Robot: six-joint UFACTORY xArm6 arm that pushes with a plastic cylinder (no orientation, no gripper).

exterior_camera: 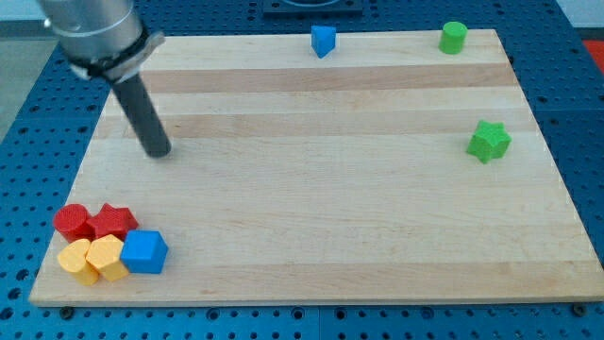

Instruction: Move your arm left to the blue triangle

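Note:
The blue triangle [323,40] sits at the top edge of the wooden board [311,189], near the middle of the view's top. My tip [158,151] rests on the board in the upper left part, well to the left of the blue triangle and lower in the view. The rod rises up and to the left from the tip. The tip touches no block.
A green cylinder [453,37] stands at the top right. A green star [489,142] lies at the right. At the bottom left, a red cylinder-like block [73,221], a red star [114,221], two yellow blocks [92,259] and a blue cube [144,251] are clustered.

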